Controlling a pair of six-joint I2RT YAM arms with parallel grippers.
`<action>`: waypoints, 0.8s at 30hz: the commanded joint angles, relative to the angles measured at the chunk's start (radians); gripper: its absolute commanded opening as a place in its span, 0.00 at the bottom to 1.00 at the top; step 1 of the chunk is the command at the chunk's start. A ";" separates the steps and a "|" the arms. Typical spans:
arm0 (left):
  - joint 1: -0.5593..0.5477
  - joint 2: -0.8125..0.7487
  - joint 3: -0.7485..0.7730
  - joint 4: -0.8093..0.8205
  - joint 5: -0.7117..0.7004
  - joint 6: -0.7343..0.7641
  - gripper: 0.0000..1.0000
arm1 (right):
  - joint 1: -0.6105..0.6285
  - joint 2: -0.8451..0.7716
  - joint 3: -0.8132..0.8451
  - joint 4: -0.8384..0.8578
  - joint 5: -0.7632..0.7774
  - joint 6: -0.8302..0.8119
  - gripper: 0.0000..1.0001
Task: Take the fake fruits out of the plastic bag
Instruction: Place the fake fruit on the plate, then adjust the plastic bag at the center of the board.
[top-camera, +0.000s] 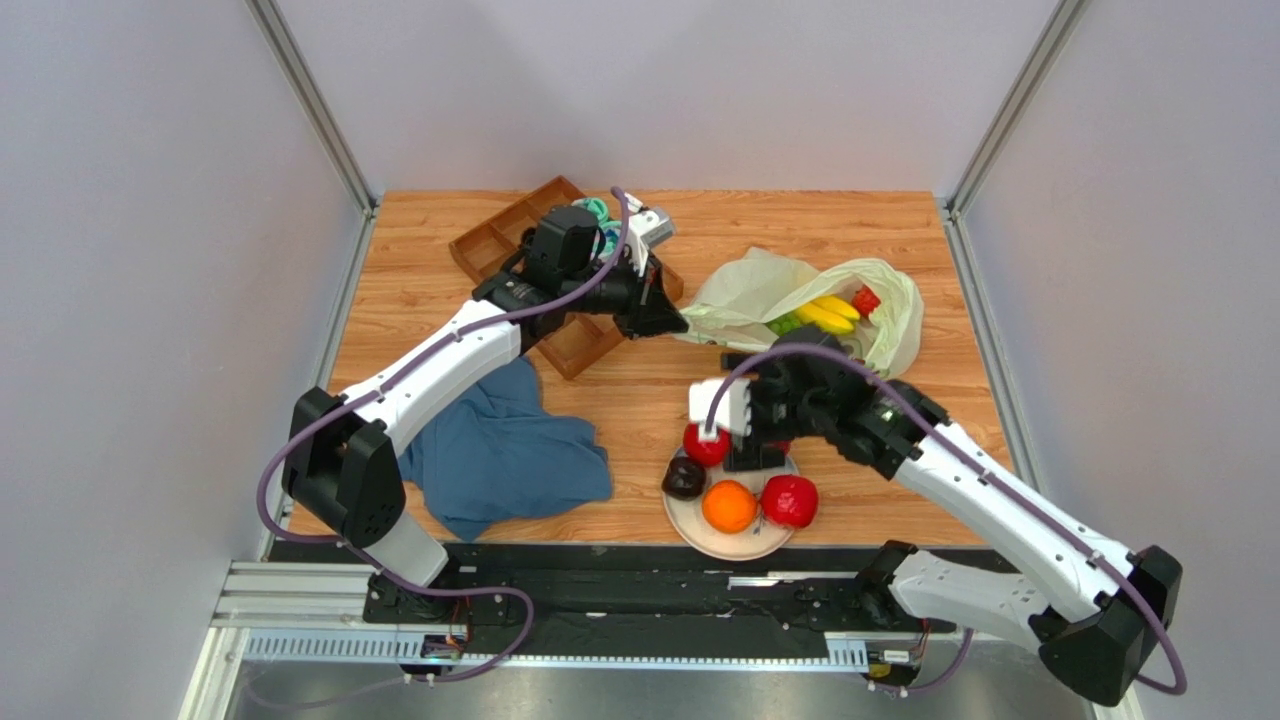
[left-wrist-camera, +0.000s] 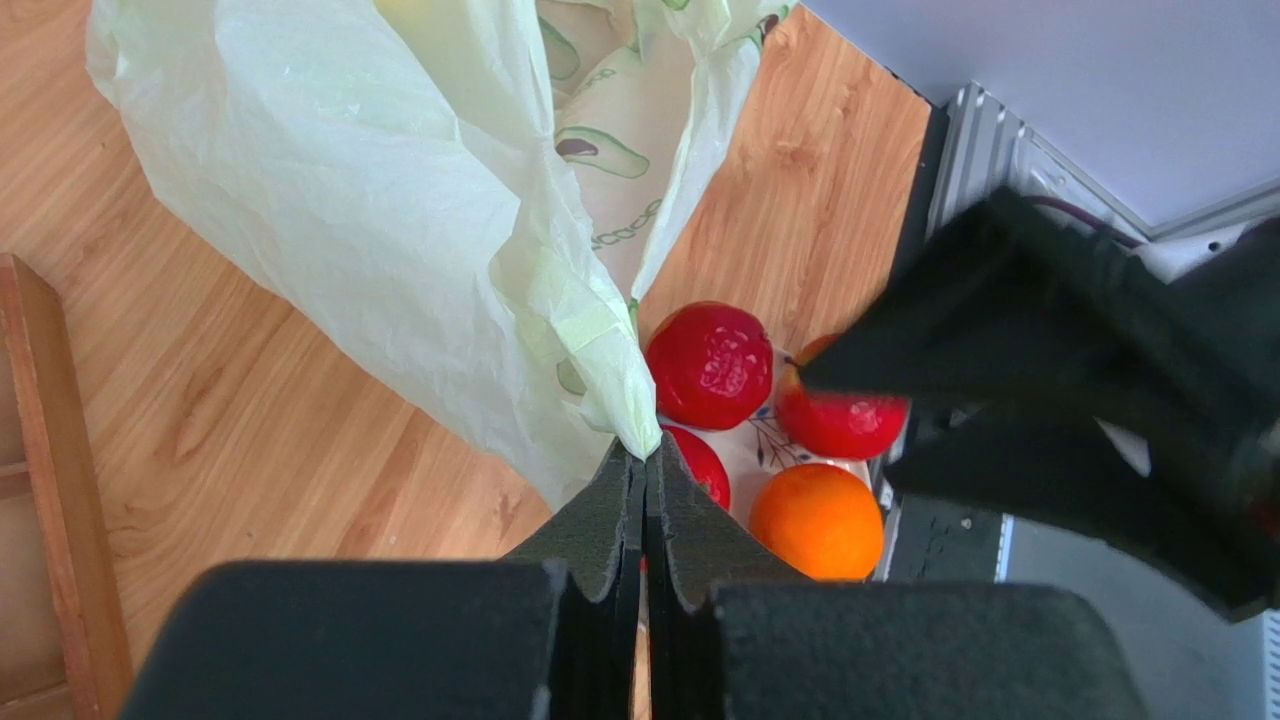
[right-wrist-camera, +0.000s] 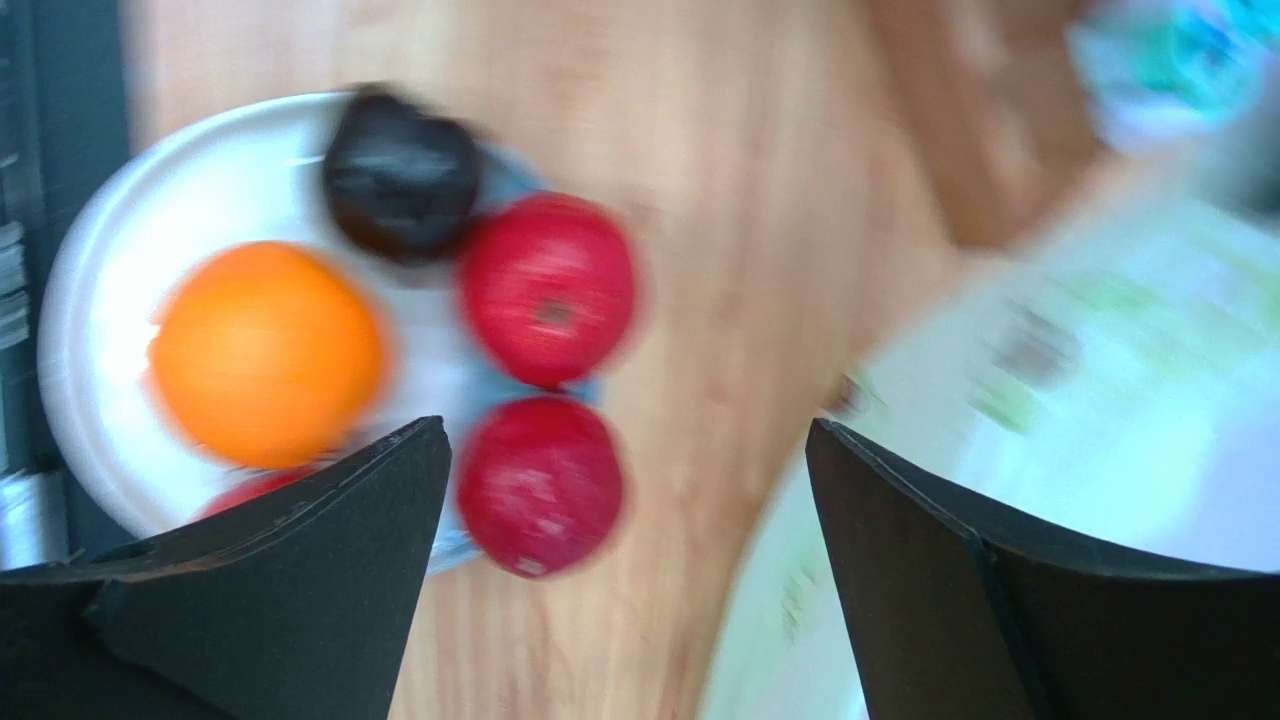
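The limp, thin plastic bag beyond the plate is pinched at its rim by the closed left gripper, the right gripper is wide open and empty above the plate, and the light, slippery bananas inside are best taken across the middle.

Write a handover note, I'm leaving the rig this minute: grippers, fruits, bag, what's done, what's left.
Left gripper: shut, pinching the edge of the plastic bag.
Right gripper: open, empty, above the far edge of the plate.
Done: orange, dark fruit and red fruits are on or at the plate.
Left: bananas, a red piece and a green piece lie in the bag's mouth; take them out.
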 joint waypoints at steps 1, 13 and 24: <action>-0.003 -0.062 -0.026 0.038 0.027 -0.014 0.00 | -0.217 0.031 0.160 0.146 0.026 0.270 0.96; -0.003 -0.115 -0.079 -0.011 0.036 0.039 0.00 | -0.550 0.372 0.298 0.218 0.124 0.485 0.70; -0.001 -0.171 -0.095 -0.066 0.029 0.091 0.00 | -0.674 0.631 0.264 0.305 0.311 0.562 0.33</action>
